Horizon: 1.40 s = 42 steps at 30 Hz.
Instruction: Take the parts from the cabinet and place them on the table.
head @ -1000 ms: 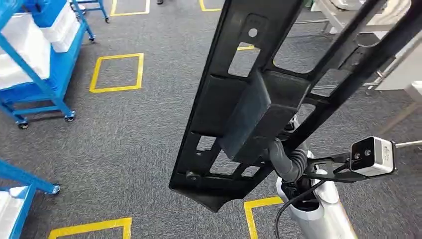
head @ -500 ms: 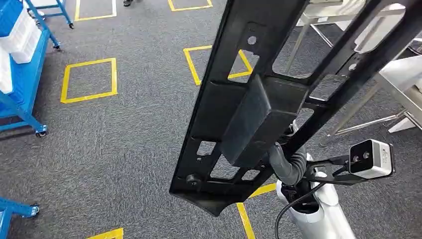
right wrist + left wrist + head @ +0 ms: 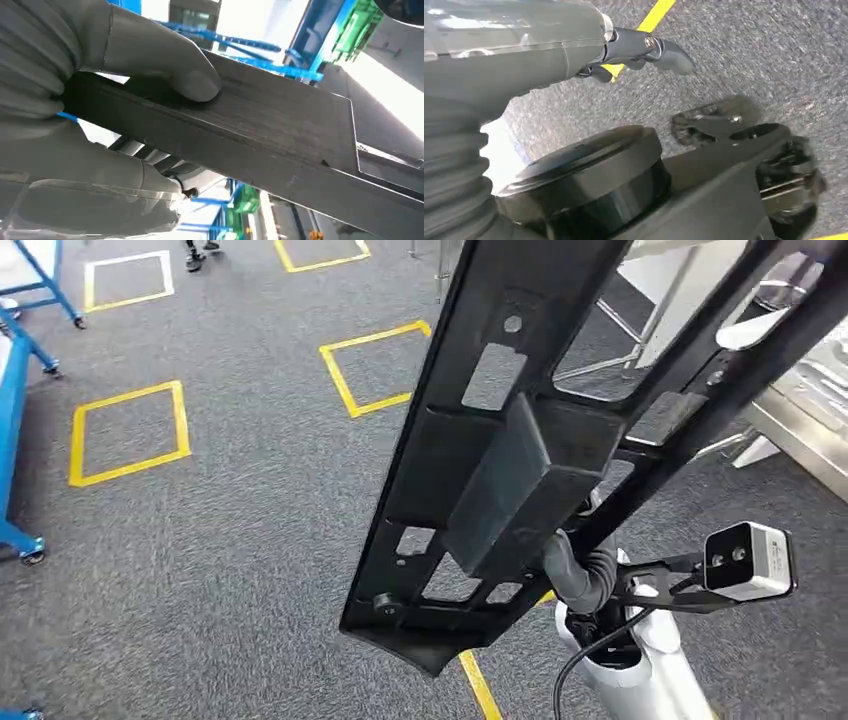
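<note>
A long black plastic part (image 3: pixel 520 450) with cut-out windows and a boxy block in its middle stands tilted close in front of the head view. My right hand (image 3: pixel 582 575) grips it near its lower end from behind. In the right wrist view the thick grey thumb (image 3: pixel 165 60) presses on the part's flat black edge (image 3: pixel 260 130), with the fingers under it. My left hand (image 3: pixel 644 47) hangs over the grey carpet with its fingers stretched out and nothing in it. A metal table (image 3: pixel 800 425) shows at the right edge, partly hidden by the part.
Grey carpet with yellow taped squares (image 3: pixel 125 430) covers the floor. A blue wheeled cart (image 3: pixel 12 390) stands at the far left. A person's feet (image 3: pixel 198 250) show at the top. White table legs (image 3: pixel 690 290) stand behind the part.
The camera has turned to the right: the blue carts and yellow squares slid left, and the metal table came further into view. The part stays gripped in my right hand the same way.
</note>
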Each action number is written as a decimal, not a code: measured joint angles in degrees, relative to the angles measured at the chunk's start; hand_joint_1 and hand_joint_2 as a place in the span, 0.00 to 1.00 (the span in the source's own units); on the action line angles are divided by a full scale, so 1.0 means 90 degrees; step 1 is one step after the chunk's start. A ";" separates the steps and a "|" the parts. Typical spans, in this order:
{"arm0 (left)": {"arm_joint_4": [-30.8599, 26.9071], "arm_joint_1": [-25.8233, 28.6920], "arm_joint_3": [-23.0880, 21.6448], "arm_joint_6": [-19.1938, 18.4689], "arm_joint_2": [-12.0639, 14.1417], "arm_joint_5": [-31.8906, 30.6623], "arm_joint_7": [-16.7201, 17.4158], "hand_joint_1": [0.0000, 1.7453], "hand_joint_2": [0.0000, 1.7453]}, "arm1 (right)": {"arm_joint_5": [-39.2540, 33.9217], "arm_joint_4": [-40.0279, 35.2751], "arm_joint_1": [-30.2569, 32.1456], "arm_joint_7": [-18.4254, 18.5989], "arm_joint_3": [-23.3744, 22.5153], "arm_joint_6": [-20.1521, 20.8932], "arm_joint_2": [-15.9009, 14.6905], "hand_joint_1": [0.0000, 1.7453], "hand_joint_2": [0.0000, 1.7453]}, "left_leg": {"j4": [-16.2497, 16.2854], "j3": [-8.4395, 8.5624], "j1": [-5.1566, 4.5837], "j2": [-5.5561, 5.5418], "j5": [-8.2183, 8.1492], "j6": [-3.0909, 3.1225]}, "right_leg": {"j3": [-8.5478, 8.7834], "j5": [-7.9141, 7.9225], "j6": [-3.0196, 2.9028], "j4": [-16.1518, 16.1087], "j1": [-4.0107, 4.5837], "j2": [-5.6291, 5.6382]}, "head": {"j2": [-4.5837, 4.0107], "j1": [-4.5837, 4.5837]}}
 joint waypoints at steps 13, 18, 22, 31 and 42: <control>0.0000 0.0040 0.0000 0.0000 0.0005 -0.0005 -0.0048 0.00 1.00 | 0.0027 -0.0007 0.0032 0.0080 -0.0104 0.0046 0.0007 0.95 1.00 | -0.0711 0.0297 -0.0015 0.0265 0.0109 0.0262 | -0.0987 -0.0688 0.0360 0.1832 -0.0080 -0.0355 | 0.0000 0.0000; 0.0000 0.0029 0.0000 -0.0024 0.0002 -0.0022 -0.0012 0.00 1.00 | 0.0000 -0.0007 -0.0018 0.0121 -0.0112 0.0039 0.0012 0.95 1.00 | -0.0690 0.0372 -0.0076 0.0469 0.0019 0.0128 | -0.0060 -0.0023 0.0218 0.0021 0.0001 -0.0746 | 0.0000 -0.0002; 0.0000 0.0000 0.0000 -0.0068 0.0005 -0.0053 -0.0017 0.00 1.00 | -0.0002 -0.0012 -0.0018 0.0117 -0.0121 -0.0002 0.0007 0.95 1.00 | -0.0626 0.0414 -0.0022 0.0489 -0.0100 -0.0027 | -0.0025 -0.0009 0.0074 -0.0031 -0.0032 -0.0524 | 0.0000 -0.0002; 0.0000 0.0005 0.0000 -0.0029 0.0005 -0.0056 -0.0139 0.00 1.00 | -0.0002 -0.0010 -0.0013 0.0092 -0.0119 -0.0017 0.0012 0.95 1.00 | -0.0221 0.0088 -0.0004 -0.0078 0.0118 0.0021 | 0.0069 -0.0079 0.0024 0.0010 -0.0009 0.0049 | 0.0000 0.0000; 0.0000 0.0047 0.0002 -0.0087 -0.0002 -0.0019 -0.0165 0.00 1.00 | 0.0019 -0.0027 -0.0019 0.0121 -0.0109 -0.0058 0.0027 0.95 1.00 | -0.0700 0.0294 -0.0015 0.0148 0.0100 0.0294 | -0.1012 -0.0948 0.0374 0.2015 -0.0052 -0.0336 | 0.0000 0.0000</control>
